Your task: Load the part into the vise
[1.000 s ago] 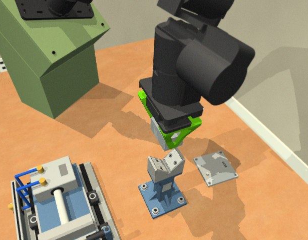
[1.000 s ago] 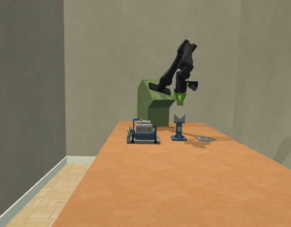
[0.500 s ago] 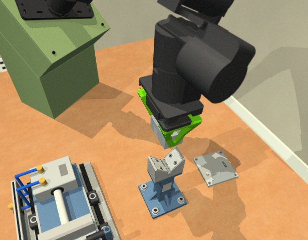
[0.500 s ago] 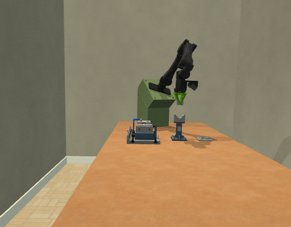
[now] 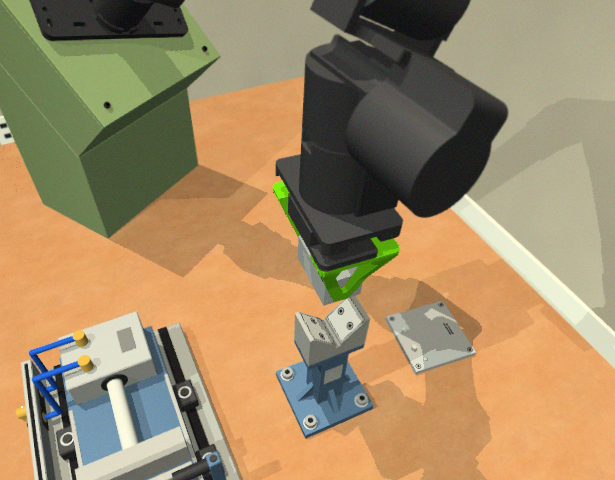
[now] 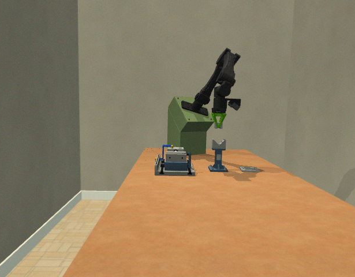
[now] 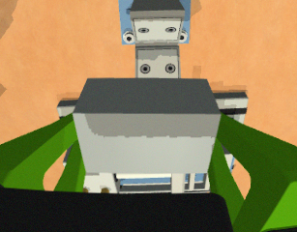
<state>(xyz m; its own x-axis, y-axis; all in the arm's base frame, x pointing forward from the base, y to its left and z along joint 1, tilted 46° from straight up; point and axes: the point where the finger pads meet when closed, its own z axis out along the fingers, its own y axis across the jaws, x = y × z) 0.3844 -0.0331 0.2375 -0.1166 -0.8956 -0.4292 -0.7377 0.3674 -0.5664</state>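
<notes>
My gripper (image 5: 334,281) with green fingers is shut on the part (image 5: 317,279), a grey block, and holds it in the air a little above the V-block (image 5: 330,330). In the wrist view the part (image 7: 148,130) fills the space between the green fingers, its light long face toward the camera, with the V-block (image 7: 155,39) below and ahead. The slot is not visible. The infeed plate (image 5: 430,335) lies bare to the right of the V-block. The vise (image 5: 121,403) stands at the lower left, open. In the far view my gripper (image 6: 218,122) hangs above the V-block (image 6: 218,154).
The green robot pedestal (image 5: 95,103) stands at the back left. The V-block sits on a blue base plate (image 5: 325,400). The vise has blue air tubes (image 5: 43,372) and a white cylinder rod (image 5: 122,413). The table's right edge runs near the wall.
</notes>
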